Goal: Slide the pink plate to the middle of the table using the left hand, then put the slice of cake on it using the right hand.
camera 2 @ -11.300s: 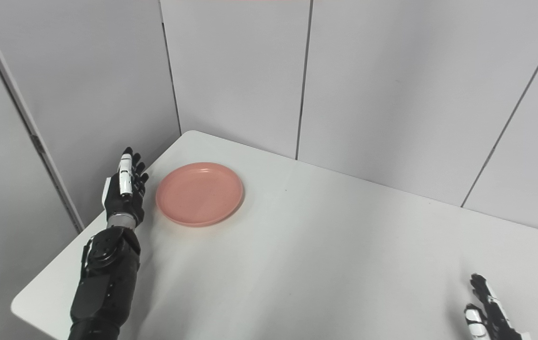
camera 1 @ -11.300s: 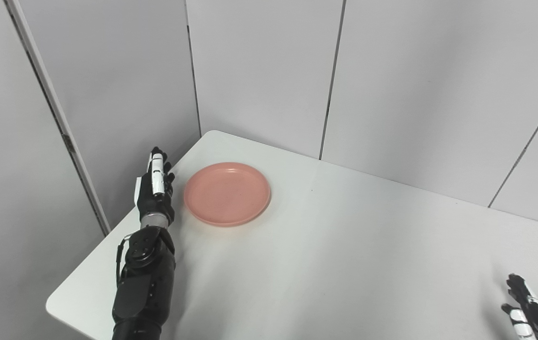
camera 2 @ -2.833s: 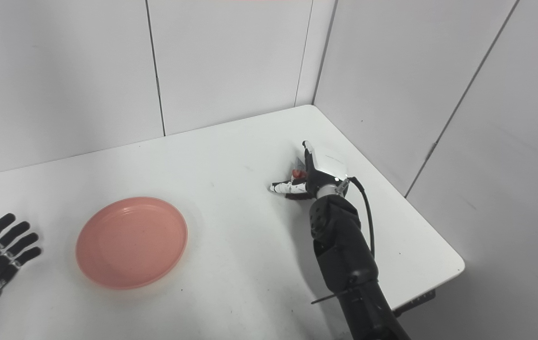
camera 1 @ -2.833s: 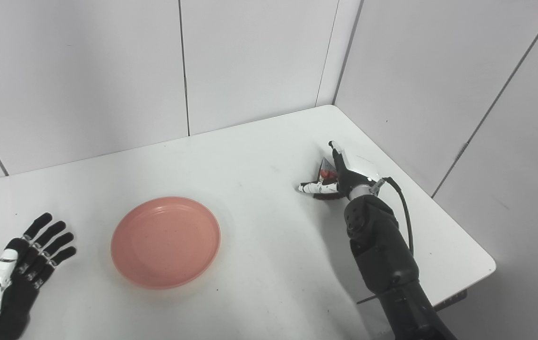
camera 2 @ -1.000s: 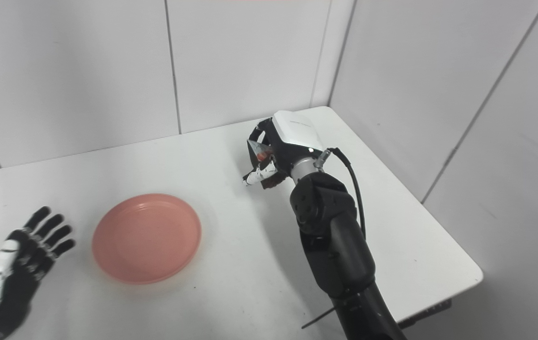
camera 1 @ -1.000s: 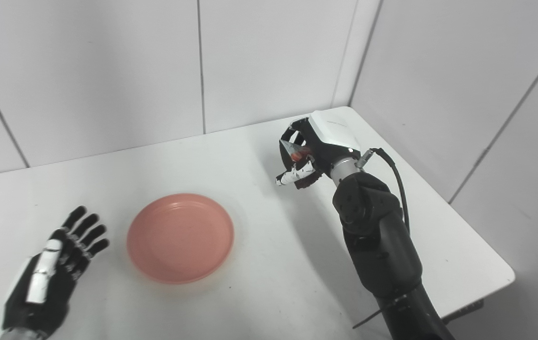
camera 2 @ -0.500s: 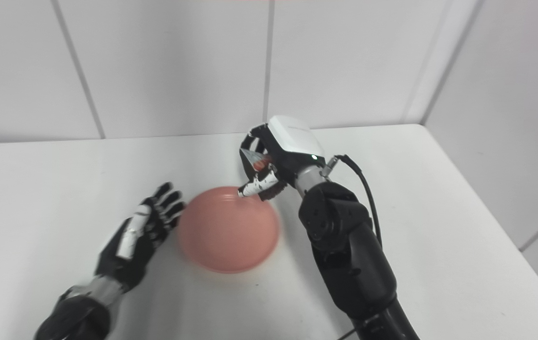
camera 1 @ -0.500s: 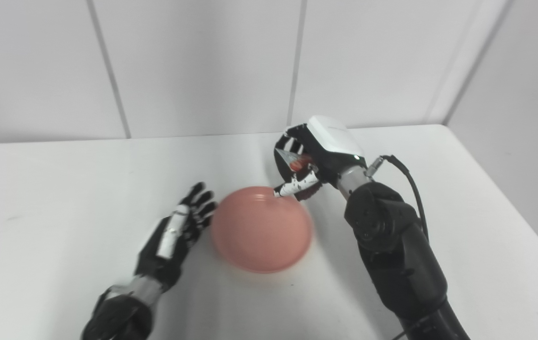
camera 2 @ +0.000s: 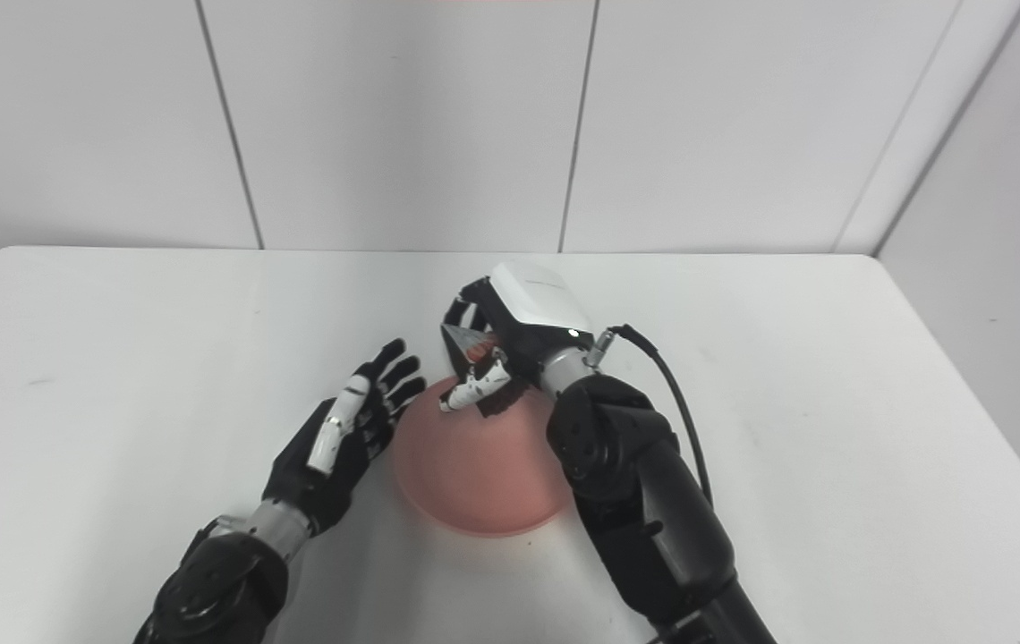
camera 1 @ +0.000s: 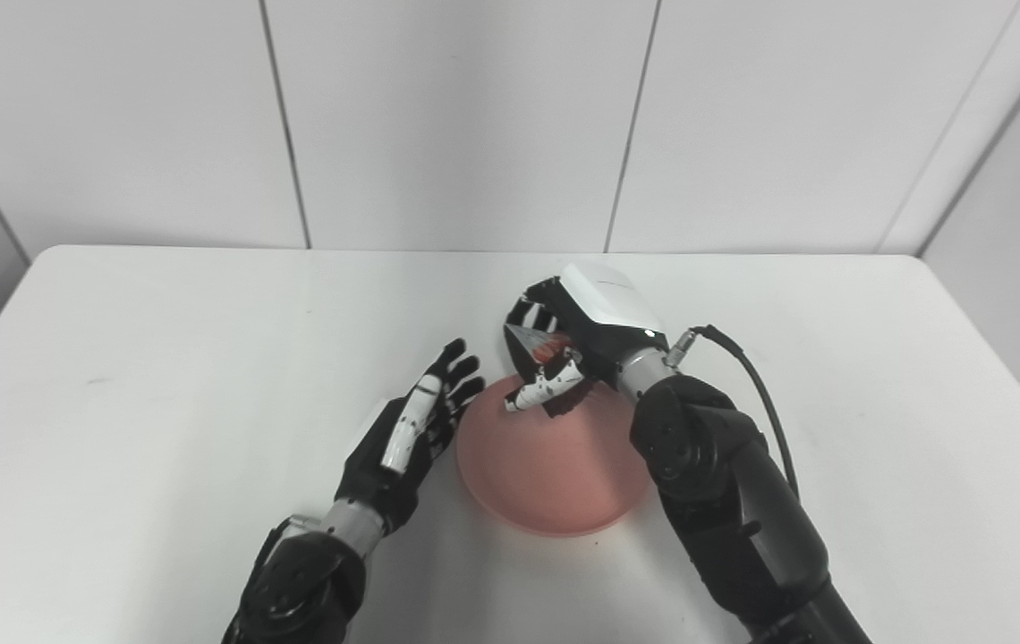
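Our right hand (camera 1: 564,358) is clamped on the slice of cake (camera 1: 539,344), held above the far rim of the pink plate (camera 1: 555,465) mid-table. Our left hand (camera 1: 412,429), fingers spread and empty, lies just left of the plate (possibly touching). Released here, the slice might tip off the rim onto the table (camera 1: 161,358). Nothing blocks the way.

The pink plate (camera 1: 546,470) sits flat, its left rim just beside the left hand's fingers (camera 1: 452,394). The slice of cake (camera 1: 539,343), a small wedge with red on top, is pinched between the right hand's fingers (camera 1: 532,313), above the plate's far edge.
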`<state>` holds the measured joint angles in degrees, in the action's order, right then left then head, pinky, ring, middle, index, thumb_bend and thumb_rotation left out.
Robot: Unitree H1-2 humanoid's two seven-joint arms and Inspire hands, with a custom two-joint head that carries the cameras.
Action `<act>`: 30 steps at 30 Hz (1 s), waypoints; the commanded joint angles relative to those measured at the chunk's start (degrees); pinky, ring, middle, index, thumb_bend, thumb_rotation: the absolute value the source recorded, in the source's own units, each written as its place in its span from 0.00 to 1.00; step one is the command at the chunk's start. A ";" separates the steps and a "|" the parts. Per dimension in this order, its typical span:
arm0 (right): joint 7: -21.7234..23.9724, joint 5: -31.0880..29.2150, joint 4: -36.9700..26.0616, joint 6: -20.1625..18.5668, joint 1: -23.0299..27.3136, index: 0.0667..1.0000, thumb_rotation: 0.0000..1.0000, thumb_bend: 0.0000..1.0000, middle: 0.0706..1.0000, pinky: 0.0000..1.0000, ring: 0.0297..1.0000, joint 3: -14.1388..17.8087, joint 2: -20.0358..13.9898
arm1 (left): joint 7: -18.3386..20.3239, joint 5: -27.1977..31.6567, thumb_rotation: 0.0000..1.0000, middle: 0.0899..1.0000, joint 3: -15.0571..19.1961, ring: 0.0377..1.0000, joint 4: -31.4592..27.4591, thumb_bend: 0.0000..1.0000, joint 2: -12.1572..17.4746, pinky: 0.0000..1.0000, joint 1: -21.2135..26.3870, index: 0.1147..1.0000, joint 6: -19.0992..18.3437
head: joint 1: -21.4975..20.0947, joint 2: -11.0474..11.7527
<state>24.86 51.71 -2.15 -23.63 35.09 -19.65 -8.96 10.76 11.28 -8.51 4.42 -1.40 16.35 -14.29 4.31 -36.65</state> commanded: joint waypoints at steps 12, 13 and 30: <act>1.40 0.23 -4.65 0.00 -0.20 0.48 0.00 0.52 0.35 0.23 0.29 -2.91 -2.11 | -0.64 -1.01 1.00 0.96 -0.64 0.94 0.23 0.37 0.38 0.93 -1.67 0.97 -7.01 | -1.12 -2.59; 1.71 0.34 -5.26 -0.05 -0.50 0.48 0.00 0.52 0.35 0.21 0.27 -2.98 -2.27 | -0.62 -0.98 1.00 0.97 -0.66 0.94 -0.02 0.37 0.45 0.93 -1.70 0.97 -7.18 | -1.38 -3.01; 8.61 4.23 -14.24 -1.14 -5.98 0.48 0.00 0.52 0.36 0.27 0.33 -3.66 -2.90 | -1.31 -1.06 1.00 0.96 -0.49 0.94 -2.18 0.36 0.34 0.93 -1.47 0.95 -9.65 | -1.80 -4.89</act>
<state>33.71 55.33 -14.24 -24.44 28.02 -23.72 -11.87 9.87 11.30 -8.51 1.31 -1.10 16.42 -19.11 2.46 -41.48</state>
